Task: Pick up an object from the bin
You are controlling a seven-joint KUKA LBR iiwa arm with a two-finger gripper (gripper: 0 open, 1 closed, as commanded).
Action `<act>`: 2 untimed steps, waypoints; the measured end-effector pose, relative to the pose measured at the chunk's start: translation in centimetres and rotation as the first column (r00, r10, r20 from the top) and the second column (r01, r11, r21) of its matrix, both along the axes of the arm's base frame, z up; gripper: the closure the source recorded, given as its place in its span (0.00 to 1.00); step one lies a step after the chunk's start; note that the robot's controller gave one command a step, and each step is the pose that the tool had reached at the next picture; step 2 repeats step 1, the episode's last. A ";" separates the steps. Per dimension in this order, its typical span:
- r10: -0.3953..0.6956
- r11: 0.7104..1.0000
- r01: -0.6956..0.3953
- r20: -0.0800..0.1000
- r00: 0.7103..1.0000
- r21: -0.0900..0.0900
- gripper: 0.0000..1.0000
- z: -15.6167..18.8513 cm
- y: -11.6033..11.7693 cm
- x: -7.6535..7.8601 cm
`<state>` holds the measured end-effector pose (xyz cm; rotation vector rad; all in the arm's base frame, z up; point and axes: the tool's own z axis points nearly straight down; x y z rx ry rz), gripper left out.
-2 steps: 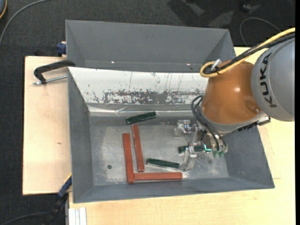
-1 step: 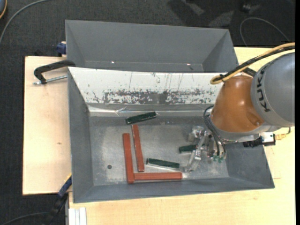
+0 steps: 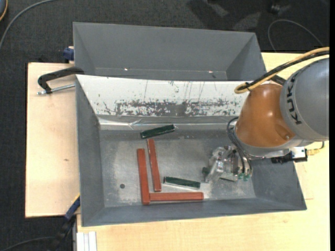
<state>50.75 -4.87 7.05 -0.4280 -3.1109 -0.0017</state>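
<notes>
One dark green bar, long axis left-right, just left of gripper, grip impossible to tell, bare bin floor behind, red bar alongside.

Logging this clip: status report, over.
Gripper low, right side of grey metal bin. Nearest thing: dark green flat bar, just left. Three red-brown bars further left.

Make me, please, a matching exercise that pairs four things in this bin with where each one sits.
Things:
1. gripper
2. green bar nearest the gripper
3. other green bar
4. red-brown bars

Places:
A. at the foot of the back wall of the bin
B. forming an L, left of centre
C. over the floor's right side
D. just above the L's foot

Pairs: 1-C, 2-D, 3-A, 4-B.
</notes>
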 end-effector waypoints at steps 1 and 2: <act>0.016 1.000 -0.016 0.017 1.000 -0.002 1.00 14.0 0.2 2.8; 0.016 1.000 -0.016 0.017 1.000 -0.002 1.00 14.0 0.2 2.8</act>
